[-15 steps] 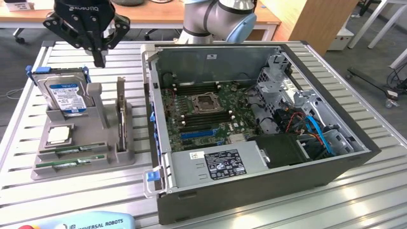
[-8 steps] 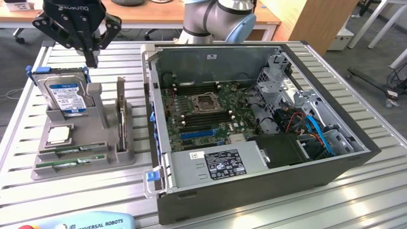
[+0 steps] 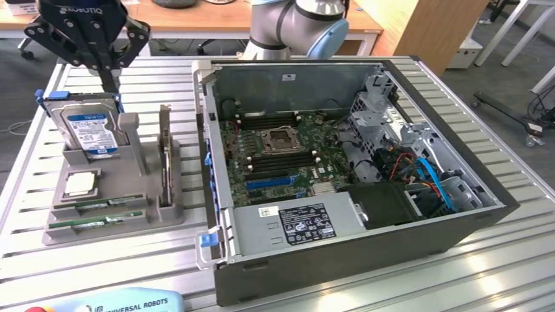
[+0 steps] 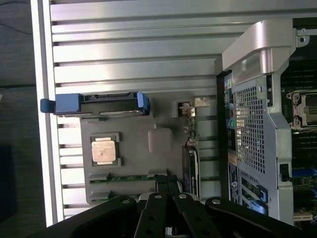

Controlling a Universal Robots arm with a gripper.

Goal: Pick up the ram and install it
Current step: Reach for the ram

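The gripper [image 3: 110, 81] hangs at the upper left of the exterior view, over the far end of the grey parts holder [image 3: 130, 214]. Its fingers are pressed together and grip nothing. In the wrist view the same closed tips [image 4: 167, 179] sit above the holder's edge, close to a green strip of board [image 4: 128, 177].

The step in hand looks like the reach for the ram [image 3: 97, 207], which stands on its long edge in a slot at the holder's near end, in the lower left of the exterior view. A second like stick [image 3: 93, 223] lies just beside it. A clean pick would likely call for these things:

- The jaws spread wide enough to span the stick's thin faces.
- The wrist turned so the fingers line up across its long edge.
- A straight descent, so the neighbouring stick and the loose processor chip [image 3: 80, 184] behind it are not nudged.

The upright hard drive [image 3: 87, 127] stands right under the tool and is the nearest thing to bump.

Further right on the holder stands the tall expansion card [image 3: 165, 149]. Past it, filling the middle and right, is the open computer case [image 3: 347, 260]. Its dark memory slots [image 3: 260, 119] flank the processor socket [image 3: 279, 140], and seating a stick there would want it square to the slot.

The arm's base joint [image 3: 299, 23] rises behind the case at top centre. The wrist is carried out to the exterior view's left, with the tool pointing straight down at the table [image 3: 26, 195].
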